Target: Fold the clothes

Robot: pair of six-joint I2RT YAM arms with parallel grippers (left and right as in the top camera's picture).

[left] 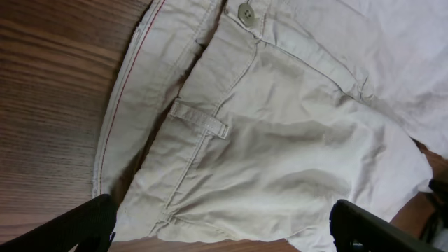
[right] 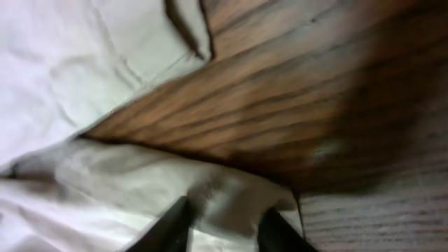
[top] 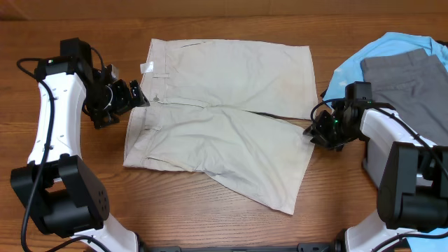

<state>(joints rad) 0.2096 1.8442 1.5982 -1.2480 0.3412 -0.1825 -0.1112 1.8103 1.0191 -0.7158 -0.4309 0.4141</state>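
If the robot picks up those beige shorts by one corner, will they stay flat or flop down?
Probably flop: the shorts lie wrinkled and limp on the table. Likely light, being thin cloth. On wood they'd probably slide, not roll.

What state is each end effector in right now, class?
Left end effector: open, at the waistband of the shorts, holding nothing.
Right end effector: partly open, closing on the shorts' leg hem.

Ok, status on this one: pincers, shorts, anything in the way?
Left pincer open at waistband. Right pincer astride a leg hem, grip unclear. Shorts spread flat, unfolded. Grey trousers on blue shirt, far right.
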